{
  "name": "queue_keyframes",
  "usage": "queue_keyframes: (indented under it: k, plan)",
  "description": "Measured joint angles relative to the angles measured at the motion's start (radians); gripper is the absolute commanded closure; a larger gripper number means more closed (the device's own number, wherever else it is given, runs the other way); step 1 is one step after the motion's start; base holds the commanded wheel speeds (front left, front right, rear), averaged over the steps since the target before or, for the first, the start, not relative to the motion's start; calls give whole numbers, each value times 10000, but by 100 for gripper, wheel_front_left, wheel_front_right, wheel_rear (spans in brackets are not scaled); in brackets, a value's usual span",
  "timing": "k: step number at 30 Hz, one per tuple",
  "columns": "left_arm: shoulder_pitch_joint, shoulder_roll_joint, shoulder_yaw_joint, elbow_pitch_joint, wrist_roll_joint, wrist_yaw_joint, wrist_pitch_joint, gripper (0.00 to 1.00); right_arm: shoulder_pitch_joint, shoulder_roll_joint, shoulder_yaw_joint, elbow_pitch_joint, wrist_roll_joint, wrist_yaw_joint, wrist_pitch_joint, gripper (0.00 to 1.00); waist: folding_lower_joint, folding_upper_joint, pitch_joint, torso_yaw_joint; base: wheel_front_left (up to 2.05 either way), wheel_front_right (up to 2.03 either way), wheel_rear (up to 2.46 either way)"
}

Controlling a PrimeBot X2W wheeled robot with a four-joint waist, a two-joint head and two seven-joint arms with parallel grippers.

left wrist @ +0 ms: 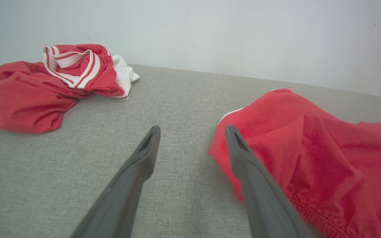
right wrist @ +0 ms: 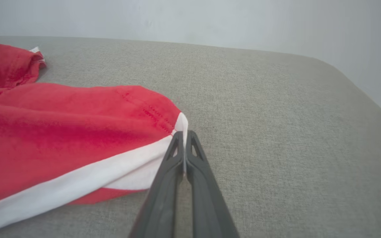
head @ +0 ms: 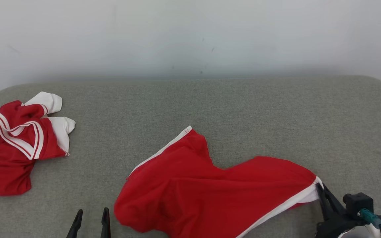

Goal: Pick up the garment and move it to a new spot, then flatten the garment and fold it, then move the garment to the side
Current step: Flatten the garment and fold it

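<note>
The garment (head: 210, 188) is red with a white side stripe and lies rumpled on the grey fabric surface, near the front centre. My right gripper (head: 319, 189) is shut on its right corner, where the white stripe ends. In the right wrist view the fingers (right wrist: 174, 162) pinch the white edge of the garment (right wrist: 61, 132), with my right gripper (right wrist: 184, 135) closed tight. My left gripper (head: 92, 211) stands open just left of the cloth. In the left wrist view my left gripper (left wrist: 192, 129) holds nothing, and its right finger (left wrist: 243, 155) overlaps the edge of the garment (left wrist: 326, 158).
A second red and white piece of clothing (head: 15, 145) lies crumpled at the far left, also seen in the left wrist view (left wrist: 45, 86). The grey padded surface (head: 260, 109) has rounded corners and ends at a pale wall (head: 190, 36) behind.
</note>
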Motion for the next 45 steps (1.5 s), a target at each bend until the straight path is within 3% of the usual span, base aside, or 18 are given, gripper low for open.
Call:
queue_keyframes:
  k: [5,6,7,20,25,39,40,41,45]
  plan:
    - [2,-2,-46,81,-17,0,0,0,192,-86,-322,128,-71,0,0,100,0,0,-52,-124,0,0,0]
    - [7,0,-52,107,-23,0,0,0,206,-25,-307,242,-67,0,0,69,0,0,-78,-131,0,0,0]
    - [9,0,-52,125,-25,0,0,0,220,29,-299,326,-50,0,0,0,0,0,-105,-136,0,0,0]
    - [93,-2,-15,180,-65,0,0,0,658,249,-840,-2412,-309,0,0,0,0,0,-312,-129,0,0,0]
    - [62,-2,-405,330,-121,0,0,0,1049,840,-884,-3338,-577,0,0,0,0,0,-287,-193,0,0,0]
    - [-565,33,-1563,1783,-596,-15,0,0,1481,1551,-554,-3181,-662,0,0,0,0,0,-111,-601,0,0,0]
    - [-706,81,-1682,1916,-637,-15,0,30,1463,1574,-539,-3170,-663,0,0,0,-1,0,-77,-637,0,0,0]
    - [-845,153,-1806,2057,-644,-15,0,100,1434,1584,-525,-3160,-665,0,0,0,0,0,-40,-673,0,0,0]
    - [-1513,533,-2146,2347,-685,-15,0,100,1248,1641,-481,-3168,-663,0,0,0,0,0,125,-833,0,0,0]
